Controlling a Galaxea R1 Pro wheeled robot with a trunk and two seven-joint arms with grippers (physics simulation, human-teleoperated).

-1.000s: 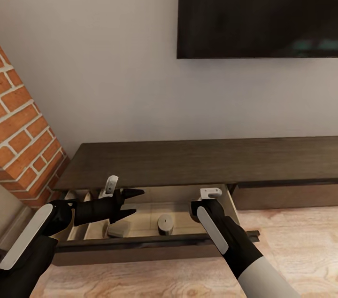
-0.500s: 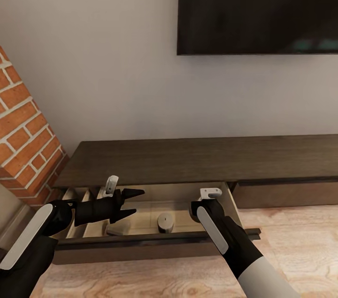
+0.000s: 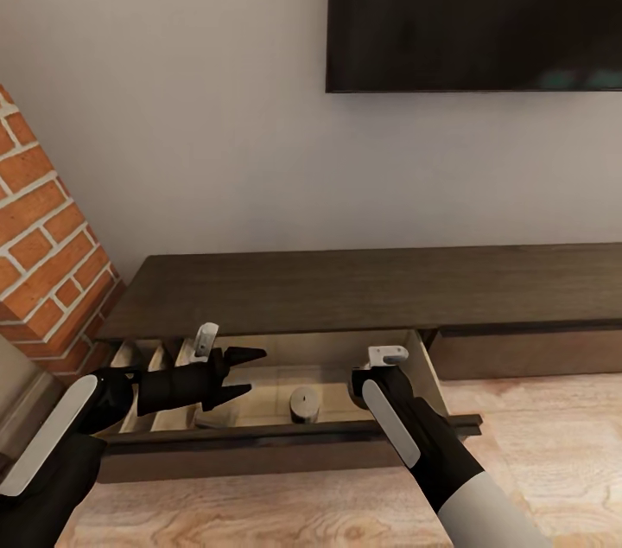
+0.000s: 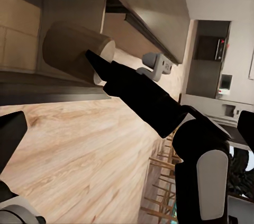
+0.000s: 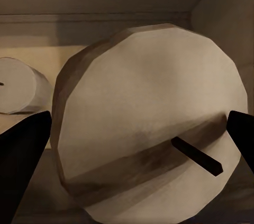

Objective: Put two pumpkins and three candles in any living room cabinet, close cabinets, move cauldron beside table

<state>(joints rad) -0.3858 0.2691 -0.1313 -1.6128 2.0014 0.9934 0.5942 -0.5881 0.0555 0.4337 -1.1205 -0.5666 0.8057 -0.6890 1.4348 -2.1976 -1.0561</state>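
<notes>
Cabinet (image 3: 345, 297) drawer stands pulled out so candles go in: right hand (image 3: 367, 381) over its right end, fingers spread around a candle (image 5: 153, 128), another candle (image 3: 303, 404) upright mid-drawer, left hand (image 3: 244, 373) open and empty, over the drawer's left part.

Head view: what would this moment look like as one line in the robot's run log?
drawer: open | candle: upright inside | second candle: between right tool fingers | left tool: open, empty, over drawer
</notes>
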